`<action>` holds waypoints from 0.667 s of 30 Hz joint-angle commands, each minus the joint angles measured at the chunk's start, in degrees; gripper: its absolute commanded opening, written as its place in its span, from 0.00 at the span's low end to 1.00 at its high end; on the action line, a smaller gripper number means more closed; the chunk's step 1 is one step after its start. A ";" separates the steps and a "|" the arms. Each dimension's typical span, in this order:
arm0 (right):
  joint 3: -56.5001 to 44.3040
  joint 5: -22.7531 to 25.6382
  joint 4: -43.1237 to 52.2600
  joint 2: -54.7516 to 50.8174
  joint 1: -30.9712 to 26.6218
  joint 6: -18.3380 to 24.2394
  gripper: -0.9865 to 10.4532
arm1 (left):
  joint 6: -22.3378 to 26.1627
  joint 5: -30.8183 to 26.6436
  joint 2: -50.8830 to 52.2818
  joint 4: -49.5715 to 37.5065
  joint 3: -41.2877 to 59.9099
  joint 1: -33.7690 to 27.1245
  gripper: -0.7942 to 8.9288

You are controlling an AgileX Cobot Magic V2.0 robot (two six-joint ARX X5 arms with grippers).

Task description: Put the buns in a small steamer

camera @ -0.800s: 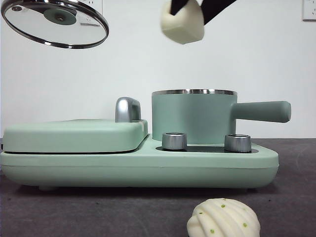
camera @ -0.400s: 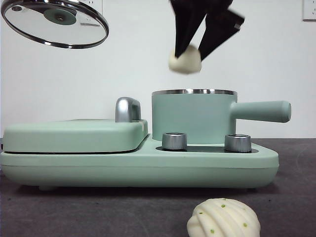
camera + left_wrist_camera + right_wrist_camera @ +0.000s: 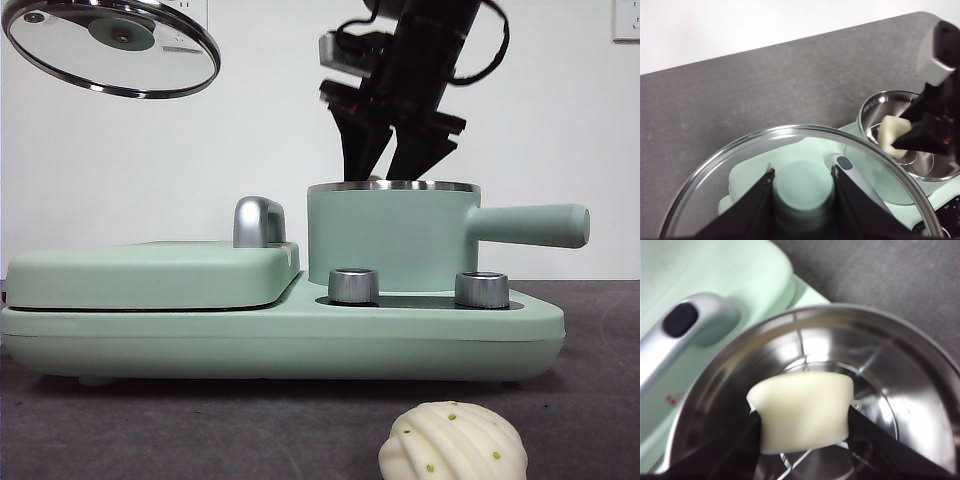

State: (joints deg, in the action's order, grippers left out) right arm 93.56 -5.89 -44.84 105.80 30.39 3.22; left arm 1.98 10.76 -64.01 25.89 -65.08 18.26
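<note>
A dark gripper (image 3: 392, 172) is reaching down into the green steamer (image 3: 392, 238). A glass lid (image 3: 110, 47) is hanging upper left. A ridged bun (image 3: 452, 442) is lying in front.

Black arm (image 3: 425, 60), looped cables, tapered jaws.

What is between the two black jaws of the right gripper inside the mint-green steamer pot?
The smooth cream bun, clamped by the right gripper, in the right wrist view.

Glossy steel steamer (image 3: 900, 390) interior, matt smooth bun (image 3: 805, 410)
</note>
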 commanded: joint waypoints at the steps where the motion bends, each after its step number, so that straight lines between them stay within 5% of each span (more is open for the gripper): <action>1: 1.49 -0.07 2.25 2.47 0.09 0.85 0.29 | 0.81 0.15 -0.09 -1.92 -1.11 0.11 0.09; 7: 1.49 -0.11 2.40 4.26 -0.26 0.83 0.31 | 1.25 0.15 -0.09 -1.97 -1.11 0.11 0.09; 11: 1.77 -0.09 3.30 3.87 -0.15 0.83 0.47 | 1.46 0.15 -0.09 -1.95 -1.11 0.11 0.09; 20: 1.42 -0.17 -4.00 -9.64 1.14 0.02 0.46 | 1.49 0.15 -0.09 -1.97 -1.11 0.11 0.09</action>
State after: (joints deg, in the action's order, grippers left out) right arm 94.74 -5.93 -48.66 94.54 30.94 3.22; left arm 2.59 10.76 -64.01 25.67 -65.08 18.26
